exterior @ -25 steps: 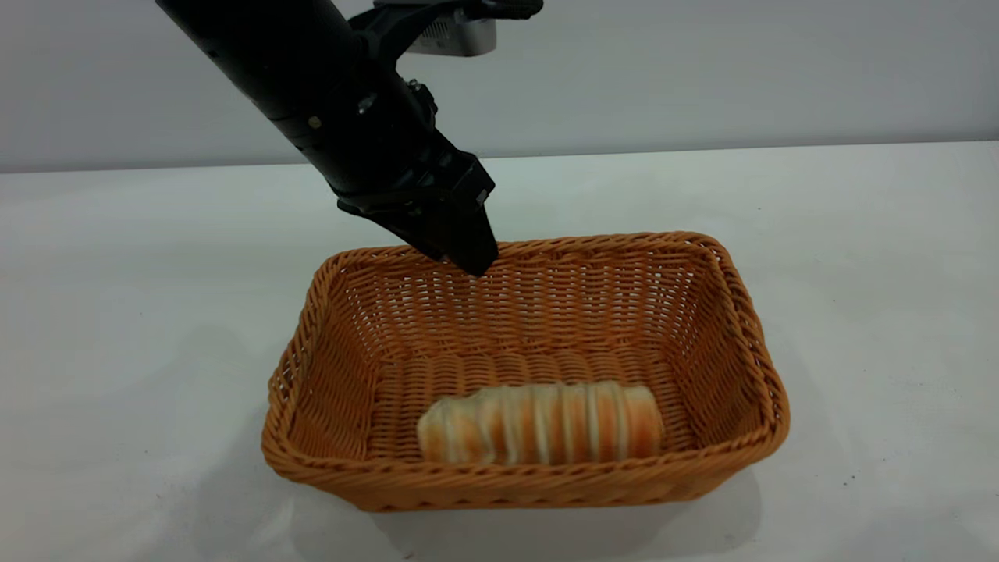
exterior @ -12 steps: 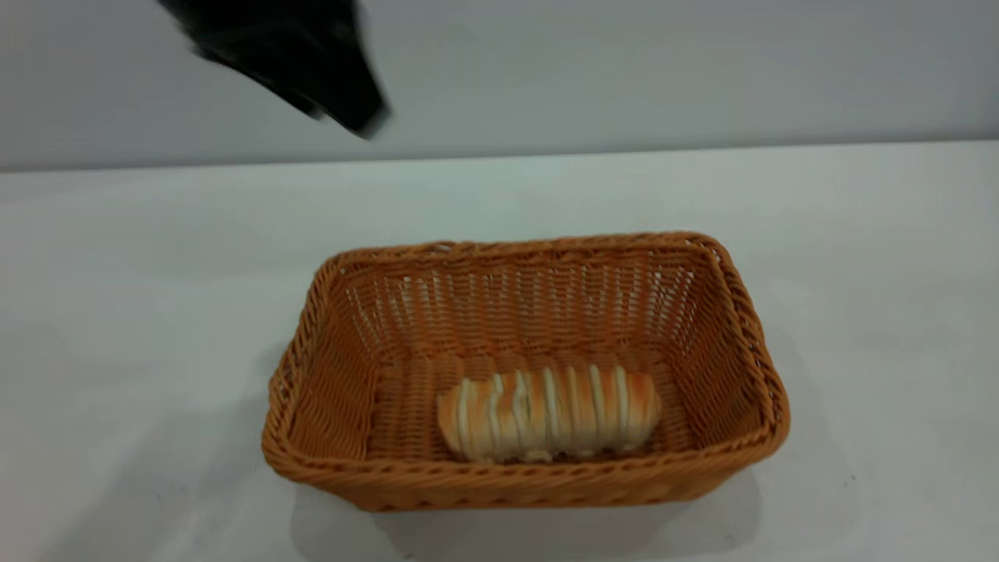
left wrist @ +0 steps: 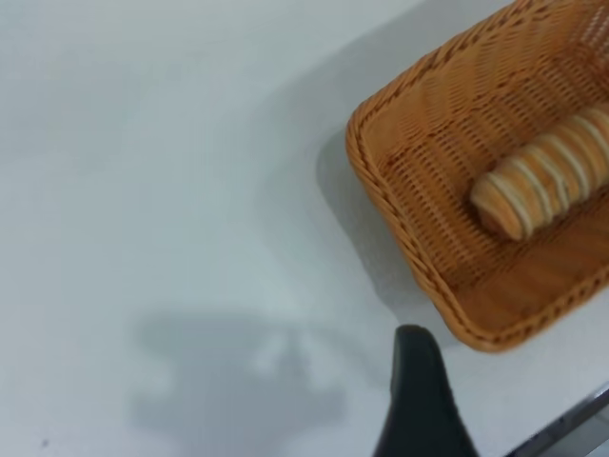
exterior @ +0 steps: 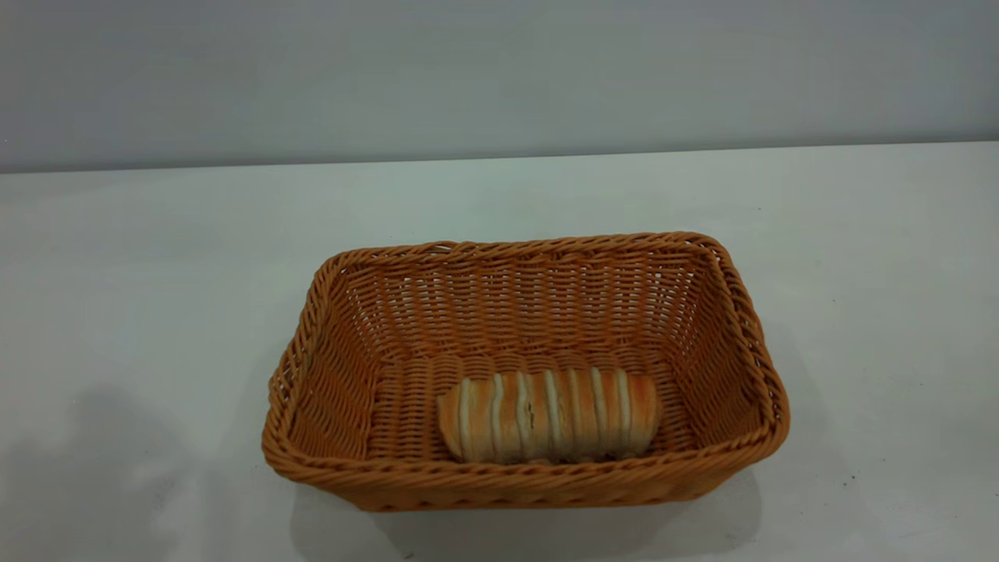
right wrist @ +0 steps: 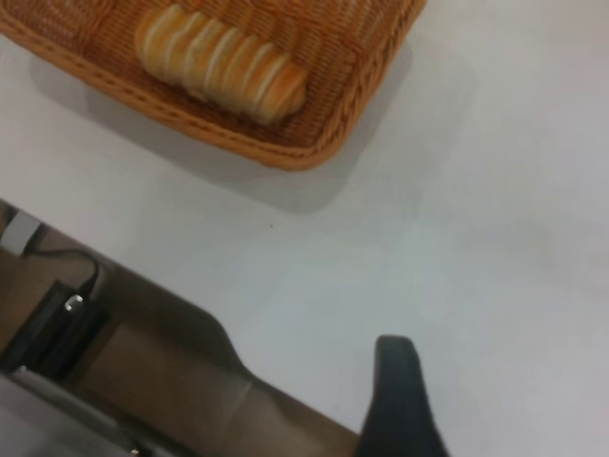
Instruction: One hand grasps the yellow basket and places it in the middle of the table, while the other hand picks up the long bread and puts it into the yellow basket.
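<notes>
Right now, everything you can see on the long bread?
The long bread is a small elongated roll, golden-orange crust crossed by pale cream bands. It lies flat on the woven floor of the yellow basket, lengthwise along the long wall nearest the exterior camera and close against it. It looks intact. Nothing else touches it; no gripper is near.

A grey wall (exterior: 499,74) rises behind the bench's far edge; a black cable (right wrist: 57,255) lies below its near edge.

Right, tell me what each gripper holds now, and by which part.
Nothing is held. The long bread lies loose in the yellow basket, and no gripper touches either; each wrist view shows only a bare finger over the table.
</notes>
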Motion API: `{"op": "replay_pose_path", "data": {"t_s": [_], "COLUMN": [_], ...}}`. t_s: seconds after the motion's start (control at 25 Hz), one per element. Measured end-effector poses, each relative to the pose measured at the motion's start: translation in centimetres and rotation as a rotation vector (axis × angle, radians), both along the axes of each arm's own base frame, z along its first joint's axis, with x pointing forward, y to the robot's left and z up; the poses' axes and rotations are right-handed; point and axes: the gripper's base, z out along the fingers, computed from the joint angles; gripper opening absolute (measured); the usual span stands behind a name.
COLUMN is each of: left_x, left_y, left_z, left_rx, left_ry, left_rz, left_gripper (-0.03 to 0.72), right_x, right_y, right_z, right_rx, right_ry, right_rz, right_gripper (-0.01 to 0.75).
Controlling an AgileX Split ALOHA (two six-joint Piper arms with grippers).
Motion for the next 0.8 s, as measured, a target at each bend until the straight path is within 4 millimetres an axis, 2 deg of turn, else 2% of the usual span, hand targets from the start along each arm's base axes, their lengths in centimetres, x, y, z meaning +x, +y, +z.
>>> {"op": "replay_pose_path", "data": {"t_s": [0.16,0.32,0.52,0.8], "left_x": [-3.8,-7.3,-11.9,-18.2], "left_y": [0.2,0.2,0.2,0.6], "left_z": [2.4,2.5,0.6,-2.9], "left_rx": [-0.009,-0.025,-0.031,0.016], "left_ry": [-0.053,-0.071,-0.084,-0.145], "left_rz": [0.0,0.013,0.017,0.035], "left_gripper": [0.55,0.55,0.55,0.55], "right_x": [-1.4,-2.3,-3.1,-3.6], "right_y": [-1.2,-2.1,-2.4,-2.6], "right_z": [-1.5,-2.6,-3.8,-4.1], "right_rx": [0.009,0.016,0.034,0.054], "right_ry": [-0.044,-0.084,-0.091,-0.109], "right_rz": [-0.072,-0.128,-0.146,-0.148], "right_gripper": [0.544,0.544,0.544,0.544]}}
